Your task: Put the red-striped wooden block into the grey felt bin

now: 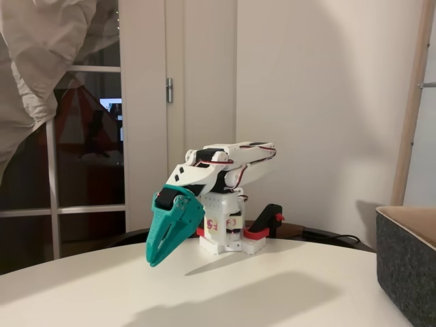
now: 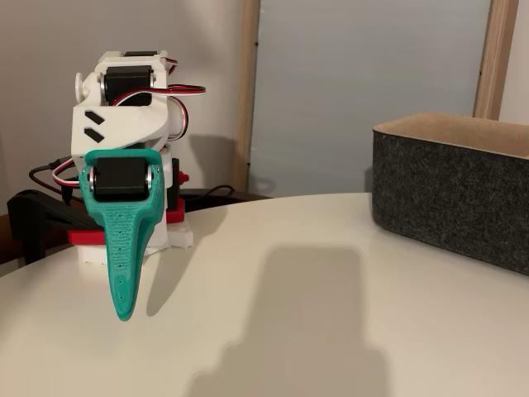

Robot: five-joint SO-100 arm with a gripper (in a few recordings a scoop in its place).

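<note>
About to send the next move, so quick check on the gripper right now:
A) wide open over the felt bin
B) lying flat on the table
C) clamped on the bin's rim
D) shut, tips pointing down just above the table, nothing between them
D: in both fixed views the teal gripper tapers to a closed point above the white table, empty, well apart from the grey felt bin.

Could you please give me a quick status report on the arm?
Teal gripper shut, empty, tip down above white table. Dark grey felt bin stands apart. Nothing in the way.
</note>
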